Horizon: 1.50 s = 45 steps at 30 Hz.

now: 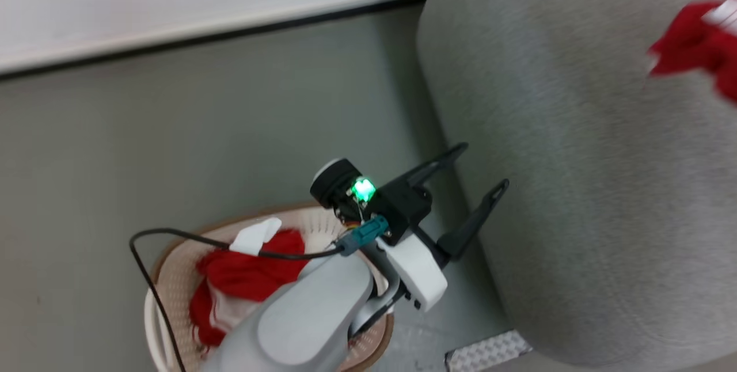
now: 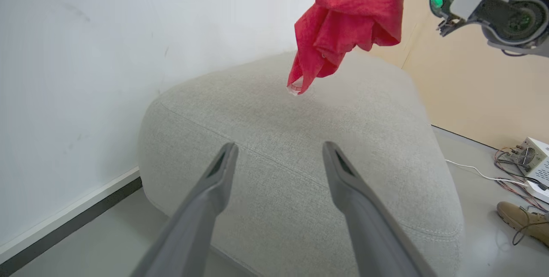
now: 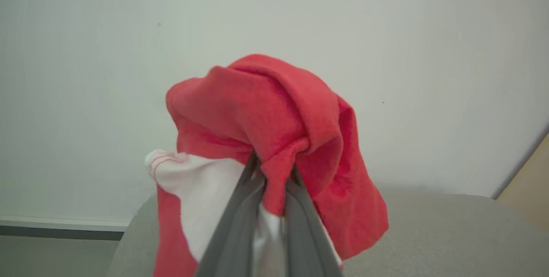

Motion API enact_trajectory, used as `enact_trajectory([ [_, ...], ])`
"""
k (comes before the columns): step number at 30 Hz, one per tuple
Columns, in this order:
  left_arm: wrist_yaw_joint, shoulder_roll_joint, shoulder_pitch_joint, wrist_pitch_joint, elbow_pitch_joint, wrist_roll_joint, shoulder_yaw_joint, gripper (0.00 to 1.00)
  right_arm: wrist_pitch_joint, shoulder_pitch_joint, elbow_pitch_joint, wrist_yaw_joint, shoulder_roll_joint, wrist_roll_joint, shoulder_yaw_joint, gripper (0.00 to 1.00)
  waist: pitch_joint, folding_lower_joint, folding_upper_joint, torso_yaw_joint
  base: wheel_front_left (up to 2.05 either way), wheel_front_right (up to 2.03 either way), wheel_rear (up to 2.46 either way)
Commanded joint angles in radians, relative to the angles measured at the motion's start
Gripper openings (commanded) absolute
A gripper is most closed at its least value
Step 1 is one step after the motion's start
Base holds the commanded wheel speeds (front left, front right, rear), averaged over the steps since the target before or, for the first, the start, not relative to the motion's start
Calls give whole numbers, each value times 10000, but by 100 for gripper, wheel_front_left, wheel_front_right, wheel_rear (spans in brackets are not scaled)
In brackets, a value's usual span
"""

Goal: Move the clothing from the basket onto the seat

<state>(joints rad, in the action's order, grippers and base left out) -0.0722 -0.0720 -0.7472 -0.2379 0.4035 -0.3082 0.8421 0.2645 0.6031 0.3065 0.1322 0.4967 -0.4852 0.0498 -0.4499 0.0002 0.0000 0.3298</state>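
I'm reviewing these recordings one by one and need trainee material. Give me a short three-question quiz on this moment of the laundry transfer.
1. True or false: the left end effector is shut on a garment.
2. The red garment pinched by the right end effector is: A lying on the floor; B hanging over the seat; C draped over the left arm.
3. Is there red clothing in the basket?
Key: 1 false, it is open and empty; 2 B; 3 yes.
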Motion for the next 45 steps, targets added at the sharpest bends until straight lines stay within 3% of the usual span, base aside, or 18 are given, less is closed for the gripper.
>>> enact_trajectory([
  [1,68,17,-261,-62,32,195,-39,100,-1,544,397,-29,250,157,-175,0,-1246,-2,0,-990,0,0,0],
  [7,403,70,-864,-143,-29,418,-101,100,-1,2669,2428,-29,1051,-394,-683,0,-2236,-2,0,-1754,0,0,0],
  [16,903,140,-1061,-246,-320,398,-201,100,-3,4895,4782,-29,1861,-1036,-640,0,-3035,-2,0,-2446,0,0,0],
  [24,1135,178,-952,-274,-346,304,-160,100,-2,5395,6391,-29,1443,-1292,-281,0,-3244,-2,0,-2633,0,0,0],
  [25,1142,183,-936,-274,-355,273,-192,100,-2,5325,6448,-29,1387,-1311,-208,18,-3191,-2,0,-2618,0,0,0],
  [26,1173,186,-916,-268,-392,235,-222,100,-3,5250,6445,-29,1373,-1309,-117,49,-3132,-2,0,-2597,0,0,0],
  [27,1194,188,-879,-270,-427,221,-268,100,-3,5148,6468,-29,1351,-1347,-52,100,-3056,-2,0,-2574,0,0,0],
  [36,1104,182,-116,-265,-524,48,-735,100,-5,4041,6006,-29,1322,-1671,755,100,-1713,-2,0,-2283,0,0,0],
  [45,1153,-66,1506,-266,-406,8,-1780,100,-5,1667,4027,-29,1048,-1236,776,100,327,-2,0,-2164,0,0,0],
])
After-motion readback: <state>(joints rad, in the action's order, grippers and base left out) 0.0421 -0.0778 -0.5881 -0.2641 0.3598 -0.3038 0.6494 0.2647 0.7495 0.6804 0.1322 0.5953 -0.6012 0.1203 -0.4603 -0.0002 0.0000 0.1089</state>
